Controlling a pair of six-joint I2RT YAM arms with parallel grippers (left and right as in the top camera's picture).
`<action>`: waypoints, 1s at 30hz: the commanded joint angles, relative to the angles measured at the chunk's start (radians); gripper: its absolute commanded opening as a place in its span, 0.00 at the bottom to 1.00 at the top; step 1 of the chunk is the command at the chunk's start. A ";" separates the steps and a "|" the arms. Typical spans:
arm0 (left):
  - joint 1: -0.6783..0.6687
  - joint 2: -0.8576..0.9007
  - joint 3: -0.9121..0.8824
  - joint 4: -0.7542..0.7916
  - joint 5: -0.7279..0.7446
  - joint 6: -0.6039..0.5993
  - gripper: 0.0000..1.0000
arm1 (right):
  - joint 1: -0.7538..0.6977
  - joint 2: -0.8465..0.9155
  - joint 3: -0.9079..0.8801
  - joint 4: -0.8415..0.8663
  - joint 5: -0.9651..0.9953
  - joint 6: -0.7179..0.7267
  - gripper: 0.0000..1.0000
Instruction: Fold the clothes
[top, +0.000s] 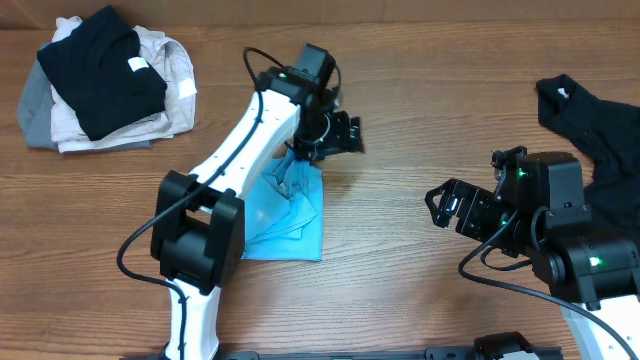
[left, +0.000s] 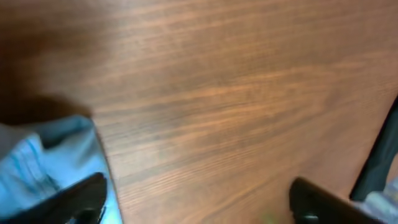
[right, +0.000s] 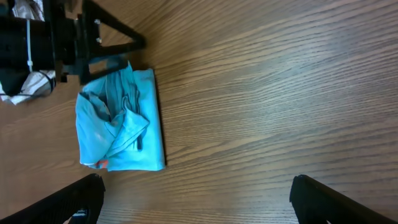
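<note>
The light blue T-shirt (top: 290, 215) lies folded into a small bundle on the wooden table, left of centre. My left gripper (top: 345, 135) hovers just past the bundle's far right corner, open. In the left wrist view its jaws stand wide over bare wood, with the blue cloth (left: 43, 168) beside the left finger (left: 81, 199). My right gripper (top: 440, 205) is open, well to the right of the bundle. The right wrist view shows the blue T-shirt (right: 121, 124) ahead of that gripper (right: 196, 199), with a small red mark at its near corner. A black shirt (top: 600, 125) lies crumpled at the far right.
A stack of folded garments (top: 105, 80), black on top of beige and grey, sits at the far left corner. The left arm (top: 250, 140) reaches across above the blue bundle. The right arm's base (top: 590, 260) fills the near right.
</note>
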 joint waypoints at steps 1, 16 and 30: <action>0.019 -0.012 0.046 -0.062 0.016 0.021 1.00 | 0.001 -0.004 -0.003 0.002 -0.001 0.002 1.00; 0.360 -0.156 0.227 -0.502 -0.223 0.309 0.99 | 0.001 -0.004 -0.049 0.035 -0.023 0.002 1.00; 0.464 -0.126 -0.080 -0.447 -0.027 0.586 0.96 | 0.001 0.004 -0.127 0.141 -0.125 0.002 1.00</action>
